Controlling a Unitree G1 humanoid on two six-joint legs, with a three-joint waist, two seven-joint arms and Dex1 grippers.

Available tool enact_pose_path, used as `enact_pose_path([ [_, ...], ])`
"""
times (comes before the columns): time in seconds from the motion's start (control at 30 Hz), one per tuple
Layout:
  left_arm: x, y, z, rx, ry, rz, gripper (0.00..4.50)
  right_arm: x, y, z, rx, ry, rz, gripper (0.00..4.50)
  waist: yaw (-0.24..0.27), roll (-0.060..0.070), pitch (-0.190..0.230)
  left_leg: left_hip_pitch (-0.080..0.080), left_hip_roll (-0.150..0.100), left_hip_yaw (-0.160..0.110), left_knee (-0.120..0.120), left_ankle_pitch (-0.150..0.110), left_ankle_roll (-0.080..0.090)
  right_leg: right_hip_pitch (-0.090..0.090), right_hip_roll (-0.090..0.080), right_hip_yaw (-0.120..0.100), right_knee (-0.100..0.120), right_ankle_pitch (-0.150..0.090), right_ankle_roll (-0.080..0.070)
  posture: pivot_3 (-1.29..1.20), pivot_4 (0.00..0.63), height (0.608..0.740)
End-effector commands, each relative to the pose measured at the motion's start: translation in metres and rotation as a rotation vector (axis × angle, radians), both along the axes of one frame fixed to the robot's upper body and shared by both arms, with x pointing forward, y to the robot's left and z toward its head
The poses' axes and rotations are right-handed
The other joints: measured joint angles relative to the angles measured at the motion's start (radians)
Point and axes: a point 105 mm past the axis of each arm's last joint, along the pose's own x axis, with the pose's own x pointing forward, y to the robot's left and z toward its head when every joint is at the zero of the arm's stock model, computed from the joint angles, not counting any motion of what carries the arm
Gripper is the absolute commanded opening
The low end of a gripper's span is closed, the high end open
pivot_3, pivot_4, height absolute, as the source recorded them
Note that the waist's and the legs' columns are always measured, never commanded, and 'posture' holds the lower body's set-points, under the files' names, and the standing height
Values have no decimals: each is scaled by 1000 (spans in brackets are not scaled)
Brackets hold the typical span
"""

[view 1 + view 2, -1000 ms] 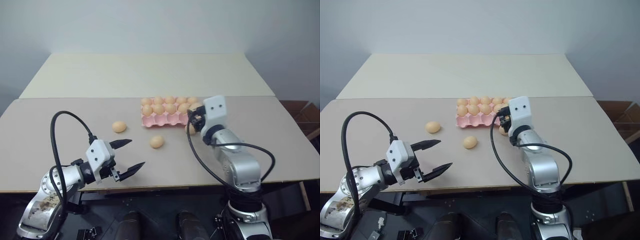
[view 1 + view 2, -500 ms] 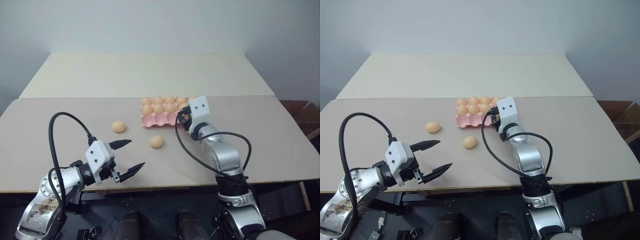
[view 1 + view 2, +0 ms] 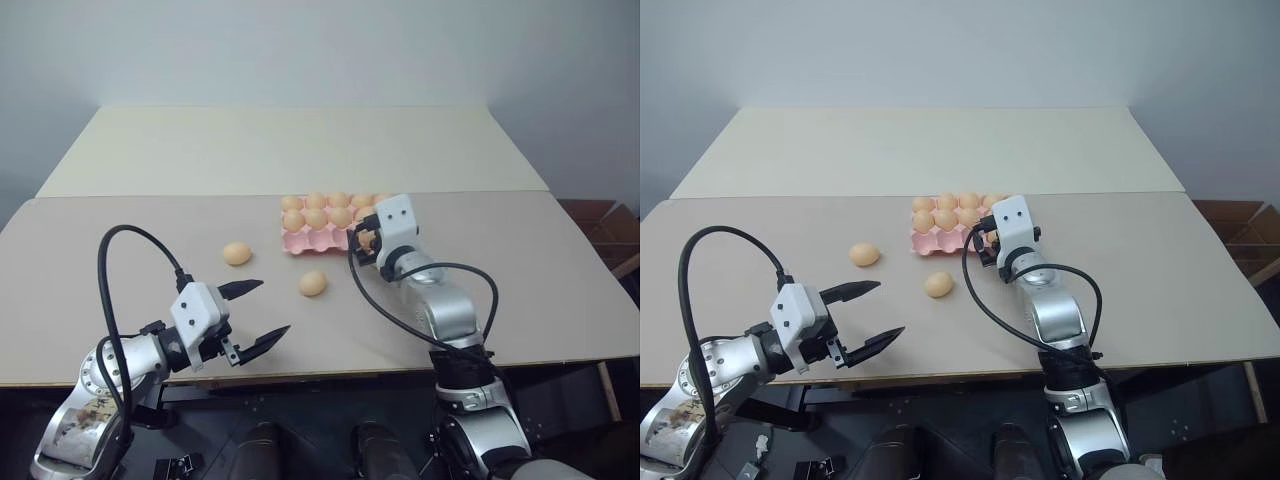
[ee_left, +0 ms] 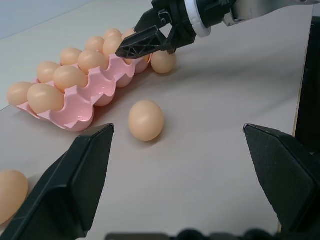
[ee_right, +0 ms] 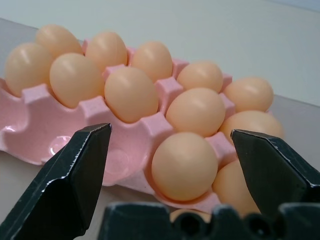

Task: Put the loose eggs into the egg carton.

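Egg carton (image 3: 318, 238): pink, lidless, on the grey table (image 3: 120, 240) near the seam with the paler board (image 3: 290, 150) behind; far rows filled with eggs, near row mostly empty except at its right end.

Egg in the second pocket from the right of the near row (image 5: 184, 165): seated in its cup, directly ahead of the right gripper (image 5: 170, 172), between the two spread fingers and touching neither. Right gripper jaws wide apart, holding nothing; fingertips at the carton's near right corner, wrist camera housing just behind.

Egg on the table beside the carton's right end (image 4: 163, 61): just outside the scalloped edge, under the right gripper's fingers (image 4: 142, 44) as seen from the left wrist; contact not discernible.

Loose egg, middle (image 3: 312, 284): on bare table just in front of the carton, left of the right arm, apart from both grippers.

Loose egg, left (image 3: 237, 253): further left, well apart from the carton, ahead of the left gripper.

Left gripper (image 3: 258, 315): near the table's front edge, fingers fully spread, empty, pointing toward the middle egg and the carton, well short of both.
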Motion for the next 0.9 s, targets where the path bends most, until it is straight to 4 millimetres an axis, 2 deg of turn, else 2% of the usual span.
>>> enact_pose_path([
  [0.03, -2, -3, 8, -4, -48, -5, 4500, -24, -6, 34, 56, -147, 49, 4481, 1, 0, 0, 0, 0, 0, -1, 0, 0, 0, 0, 0, 0, 0, 0, 0, 150, 740],
  [0.2, 0, -6, 6, -24, -59, 12, 4500, -58, -23, 26, 83, -169, 41, 4481, 10, 0, 0, 0, 0, 0, -3, 0, 0, 0, 0, 0, -2, 0, 0, 0, 150, 740],
  [0.47, 7, -8, 9, -51, -91, 29, 4500, -108, -40, -7, 52, -225, 42, 4481, 10, 0, 0, 2, 0, 1, -3, 0, 0, 1, 0, 0, -2, -1, 0, 0, 150, 740],
  [0.6, 8, -14, 9, -66, -88, 0, 4500, -131, -45, -26, 98, -196, 84, 4481, 9, 0, 0, 2, 0, 1, -3, 0, 0, 1, 0, 0, -2, -1, 0, 0, 150, 740],
  [0.77, 5, -20, 5, -46, -56, -52, 4500, -140, -45, -43, 118, -99, 94, 4481, 8, 0, 0, 4, 0, 1, -3, 0, 0, 1, 0, 1, -1, -2, -2, 0, 150, 740],
  [0.9, 5, -21, 1, 11, -37, -68, 4500, -136, -43, -43, 118, -44, 84, 4481, 10, 0, 0, 4, 1, 1, -3, 0, 0, 1, 0, 1, -1, -5, -3, 0, 150, 740],
])
